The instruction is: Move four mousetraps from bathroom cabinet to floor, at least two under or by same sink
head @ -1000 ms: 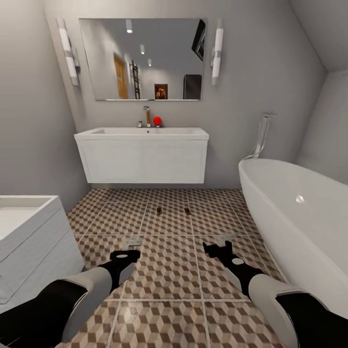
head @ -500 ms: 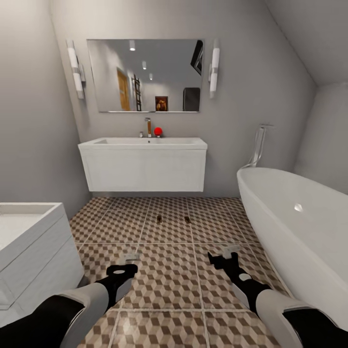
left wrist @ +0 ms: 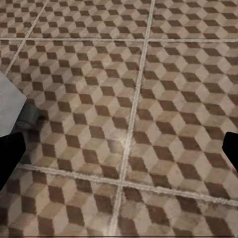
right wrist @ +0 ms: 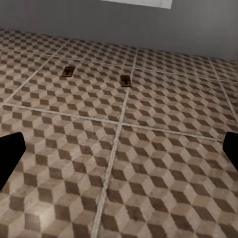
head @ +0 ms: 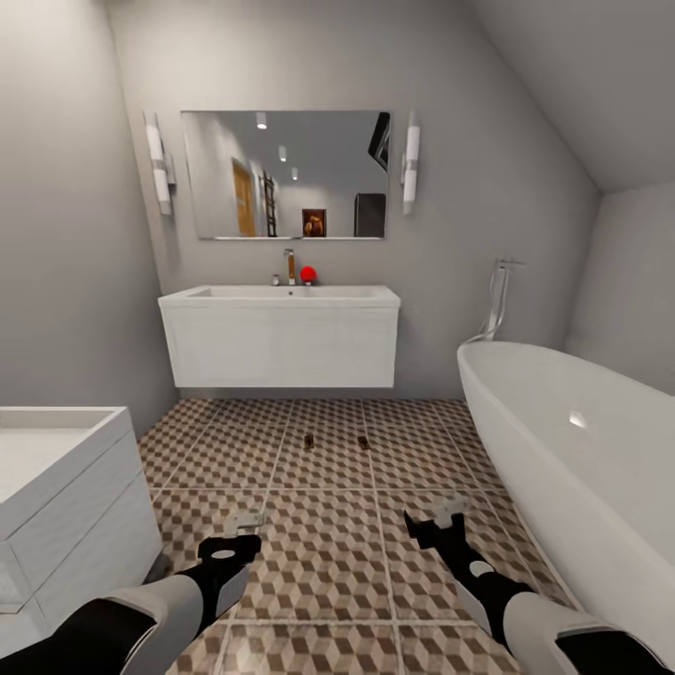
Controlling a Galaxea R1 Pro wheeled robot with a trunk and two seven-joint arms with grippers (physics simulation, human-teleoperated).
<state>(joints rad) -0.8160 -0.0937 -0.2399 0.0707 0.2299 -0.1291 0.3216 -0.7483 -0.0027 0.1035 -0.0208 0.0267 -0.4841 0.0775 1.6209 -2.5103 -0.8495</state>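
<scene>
Ahead, in the head view, two mousetraps, one to the left and one to the right, lie on the bathroom floor in front of the sink, near it but not beneath it, side by side and apart from each other. They are too small there to read any detail. The right wrist view shows the same pair closer: the left trap and the right trap are tan rectangles with dark wire on top, each with its long axis running toward the grey wall behind, lying flat on the same tile. No writing or label can be made out on them.

The left wrist view shows patterned tiles, pale grout lines and a grey-white corner at the frame edge.

The head view alone gives the room: a mirror flanked by two wall lamps, a chrome tap with a small red object beside it, a white bathtub on the right, and a second white unit low on the left.

Both tools hang over the floor with nothing between their fingers: the left tool and the right tool each have their jaws spread, the dark fingertips sitting at opposite frame edges in the wrist views.
</scene>
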